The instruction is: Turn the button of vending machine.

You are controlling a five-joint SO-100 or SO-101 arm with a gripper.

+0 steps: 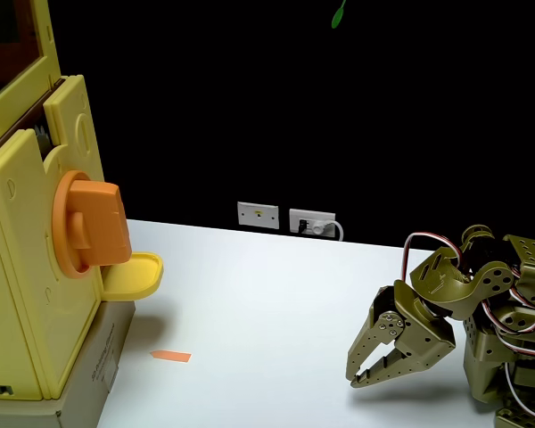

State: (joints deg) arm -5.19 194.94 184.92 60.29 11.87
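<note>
1. One fixed view here, looking across a white table [267, 294] with a black backdrop behind it.
2. The vending machine [27, 259] takes up the left edge of that view. It's a big pale-yellow plastic box, with a reddish window frame [46, 40] up in the top left corner, and it sits on a grey-beige base [102, 366].
3. The button [94, 223] is on the machine's right-facing side, about halfway up. It's an orange round disc with a thick flat bar sticking out toward the middle of the table, and the bar stands roughly upright.
4. Just below the button, a small yellow rounded tray [134, 275] juts out from the machine over the table.
5. A little orange strip [171, 356] lies flat on the table near the machine's base.
6. The olive-green arm [490, 303] is folded low at the right side of the view, well apart from the machine.
7. The gripper [364, 376] points down and left, tips close to the table. Its fingers look nearly together with just a thin gap, nothing between them.
8. At the back edge of the table there are two wall sockets [285, 217], with a white plug and cable in the right-hand one.
</note>
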